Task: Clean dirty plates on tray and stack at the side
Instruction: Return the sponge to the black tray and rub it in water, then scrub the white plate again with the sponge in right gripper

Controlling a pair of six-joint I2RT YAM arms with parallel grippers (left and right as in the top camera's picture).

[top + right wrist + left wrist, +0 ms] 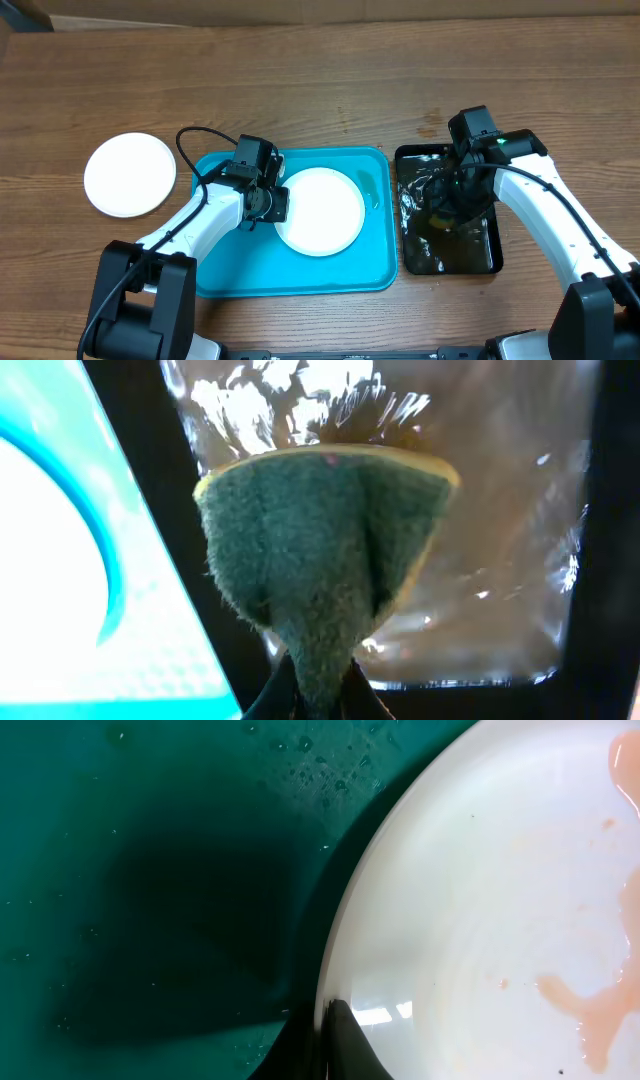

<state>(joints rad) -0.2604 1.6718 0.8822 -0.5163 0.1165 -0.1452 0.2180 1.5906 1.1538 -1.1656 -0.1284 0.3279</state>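
Left claw (pixel 275 203): pinched shut on the left rim of the smeared plate (pixel 320 211). In the left wrist view I see only its dark fingertips (pixel 340 1042), cut off at the bottom.
Right claw (pixel 447 205): closed on the sponge (pixel 320 550), which is squeezed into a fold at the pinch.
Plates counted: two in view, both white.
Smeared plate: lies on the turquoise tray (pixel 230 265), right of its middle. The left wrist view shows pale pinkish smears (pixel 590 1010) near its right side.
Second plate (pixel 130 174): on bare wood of the desk (pixel 330 90) toward its left edge, just left of the turquoise tray. I can make out no marks on it from overhead.
Trays counted: two. The turquoise one sits mid-desk by the edge on the arms' side, and the black tray (pixel 480 262) is just beside its right edge.
Sponge: one, with a green scrub face and a yellow rim, held over the black tray.
Hard to make out: the black tray's floor is glossy and wet-looking, and what lies there I cannot tell. Overhead, the right arm covers most of the sponge.
Droplets (pixel 320 760): fine specks on the turquoise tray near the plate's rim.
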